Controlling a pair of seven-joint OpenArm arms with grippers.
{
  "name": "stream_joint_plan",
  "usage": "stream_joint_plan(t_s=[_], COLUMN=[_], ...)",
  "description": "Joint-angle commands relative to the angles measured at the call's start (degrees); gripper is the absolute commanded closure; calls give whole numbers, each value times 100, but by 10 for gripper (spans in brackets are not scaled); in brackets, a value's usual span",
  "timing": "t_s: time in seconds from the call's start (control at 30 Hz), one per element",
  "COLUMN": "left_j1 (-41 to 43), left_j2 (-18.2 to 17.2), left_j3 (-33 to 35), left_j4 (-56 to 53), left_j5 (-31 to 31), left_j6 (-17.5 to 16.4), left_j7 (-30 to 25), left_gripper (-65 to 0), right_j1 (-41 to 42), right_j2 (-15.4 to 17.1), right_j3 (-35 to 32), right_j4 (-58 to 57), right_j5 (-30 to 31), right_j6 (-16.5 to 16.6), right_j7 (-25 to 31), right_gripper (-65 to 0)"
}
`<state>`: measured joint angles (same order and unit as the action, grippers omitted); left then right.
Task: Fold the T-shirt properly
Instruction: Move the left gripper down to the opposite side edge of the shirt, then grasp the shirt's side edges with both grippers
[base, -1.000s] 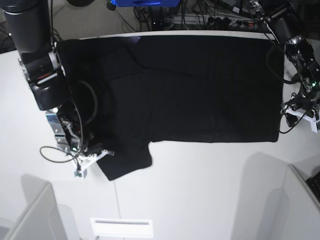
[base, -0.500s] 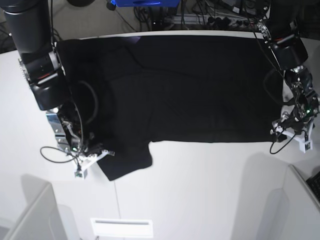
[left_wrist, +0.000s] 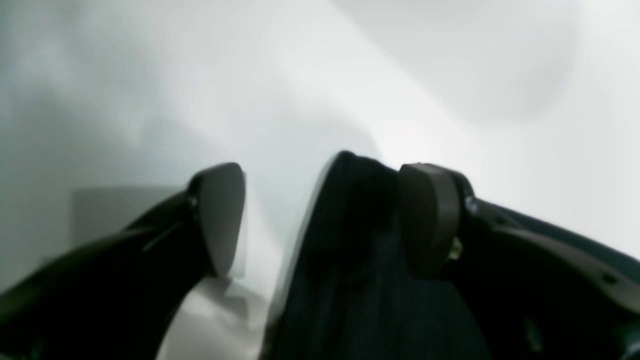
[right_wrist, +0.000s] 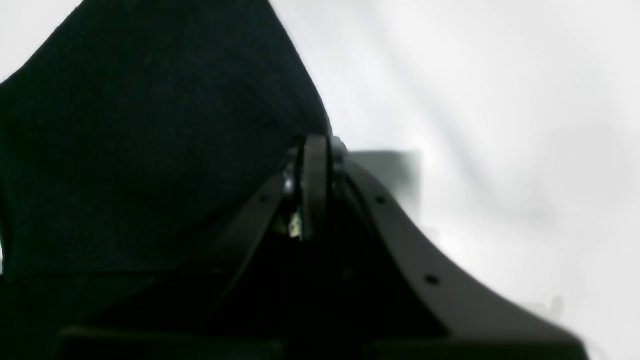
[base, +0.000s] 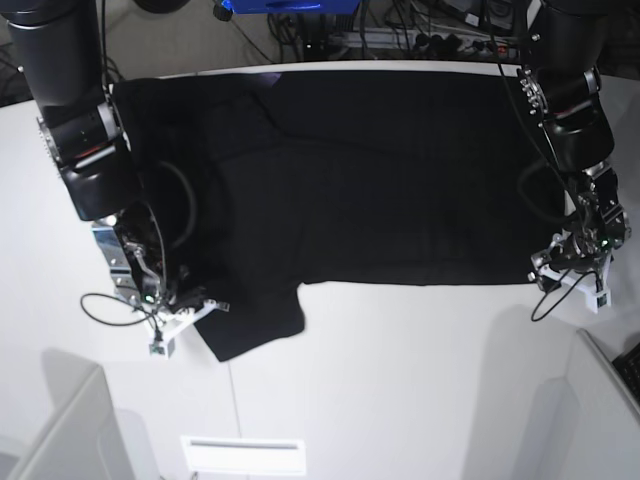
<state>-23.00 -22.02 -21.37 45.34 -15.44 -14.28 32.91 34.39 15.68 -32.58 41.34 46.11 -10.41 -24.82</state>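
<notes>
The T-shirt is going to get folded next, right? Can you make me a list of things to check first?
1. Right end effector shut on the sleeve of the T-shirt: ok, its fingers are pressed together at the sleeve's edge.
2. Left end effector at the bottom corner of the shirt: ok, cloth sits between its fingers.
3. Left end effector closed on that cloth: not ok, the fingers stand apart.
4. Shirt lying flat on the table: ok, only small wrinkles.
5. Sun print facing up: cannot tell, only plain black shows.
</notes>
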Motion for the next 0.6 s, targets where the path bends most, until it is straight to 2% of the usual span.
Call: stream_joint_plan(t_s=[0.0, 0.1, 0.37, 0.43, 0.57], left_j1=[-130, -130, -60, -60, -51], left_j2=[-79, -70, -53, -53, -53], left_j3=[216, 471, 339, 356, 365], left_j4=[-2, -178, -301, -310, -319], left_j5=[-60, -104, -95, -104, -113], left_j6=[-27, -18, -18, -18, -18], left_j7=[28, -121, -121, -121, -121], left_gripper=[-457, -457, -444, -385, -143], right_j1=[117, 117, 117, 117, 108], right_j2=[27, 27, 27, 27, 27], right_j3=[27, 27, 27, 27, 36], right_j4=[37, 37, 37, 37, 37], right_j5=[18, 18, 18, 18, 18], right_j6=[26, 26, 26, 26, 26], right_j7=[-107, -107, -107, -107, -90], right_gripper=[0, 0, 0, 0, 0])
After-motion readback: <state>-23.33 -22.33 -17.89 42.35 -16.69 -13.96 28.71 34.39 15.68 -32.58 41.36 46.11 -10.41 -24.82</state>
